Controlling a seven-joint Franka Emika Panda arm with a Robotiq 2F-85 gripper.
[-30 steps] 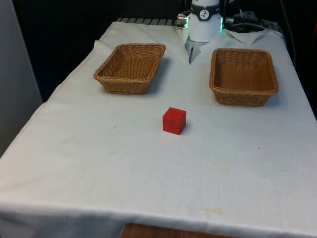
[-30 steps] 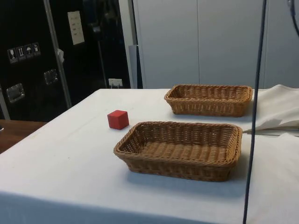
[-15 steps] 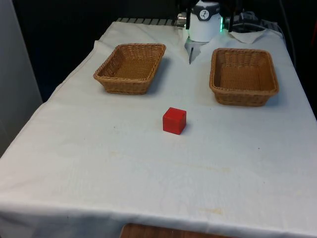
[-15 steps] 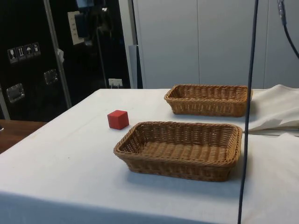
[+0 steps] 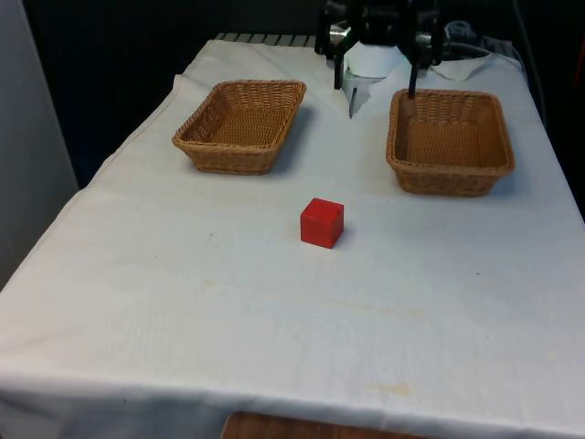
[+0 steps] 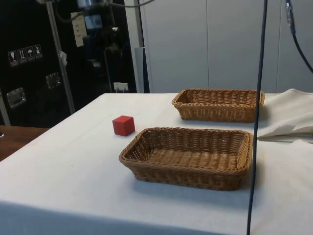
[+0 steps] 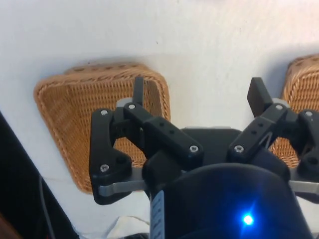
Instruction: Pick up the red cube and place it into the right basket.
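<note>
red cube [image 5: 322, 222] sits on the white cloth [image 5: 274, 311] mid-table, upright, one corner turned toward the front camera. nothing touching it. in the side view the cube [image 6: 123, 125] is just beside the near basket's corner, apart from it.

gripper [image 5: 375, 78] is up at the far end of the table, well above the cloth, fingers spread wide with nothing between them. one fingertip [image 5: 337, 80] hangs over the gap between the baskets, the other [image 5: 412, 89] over the far rim of the basket on the front view's right. wrist view confirms it: gripper [image 7: 197, 94] wide apart, bare cloth between the fingers [image 7: 138, 90].

cube is well apart from the gripper, nearer the front camera and lower, roughly in line with the gap between the baskets, slightly toward the front view's left of the gripper's midline.

two wicker baskets, both holding nothing: one on the front view's left [image 5: 240, 125], one on the front view's right [image 5: 449, 140]. in the side view the latter is the near basket [image 6: 188, 156], the other the far one [image 6: 218, 104]. wrist view catches a basket [image 7: 75, 124] on one side and another's edge [image 7: 304, 84] on the other.

a dark cable [image 6: 257, 112] hangs down in the side view's foreground.
</note>
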